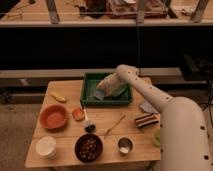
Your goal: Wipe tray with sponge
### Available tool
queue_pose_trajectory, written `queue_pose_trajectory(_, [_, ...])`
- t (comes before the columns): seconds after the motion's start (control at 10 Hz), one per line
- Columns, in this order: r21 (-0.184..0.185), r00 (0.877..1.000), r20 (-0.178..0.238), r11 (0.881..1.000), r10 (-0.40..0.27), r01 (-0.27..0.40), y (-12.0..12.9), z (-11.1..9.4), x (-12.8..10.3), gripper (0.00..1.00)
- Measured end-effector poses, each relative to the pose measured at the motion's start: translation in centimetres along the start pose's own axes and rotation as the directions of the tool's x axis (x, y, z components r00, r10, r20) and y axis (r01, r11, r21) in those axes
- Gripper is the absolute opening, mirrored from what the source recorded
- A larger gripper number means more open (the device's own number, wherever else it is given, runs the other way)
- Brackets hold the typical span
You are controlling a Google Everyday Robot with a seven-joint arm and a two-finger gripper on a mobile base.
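Dark-green low-walled tray (88,85), lying flat; pale blue-grey sponge (98,95) inside, front-left floor, beneath my gripper (103,90).

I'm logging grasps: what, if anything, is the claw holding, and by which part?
The sponge sits at the tip of the claw, low inside the tray, so it is probably held by its top side; the hold itself cannot be made out.
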Motion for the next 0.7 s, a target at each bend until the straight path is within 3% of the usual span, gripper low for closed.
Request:
queue_pose_trajectory(0.3, [-0.018,0.997,-0.071,1.0,0.014,-0.015,1.5,-2.6,2.4,0.15])
queue_pose_trajectory(0.4, [-0.031,0.993,-0.114,0.999,0.019,-0.023,1.4,-3.1,4.7,0.15])
queue_pose_trajectory(0.7, [-0.07,0.982,-0.186,0.997,-0.005,-0.008,-0.3,-1.5,8.6,0.15])
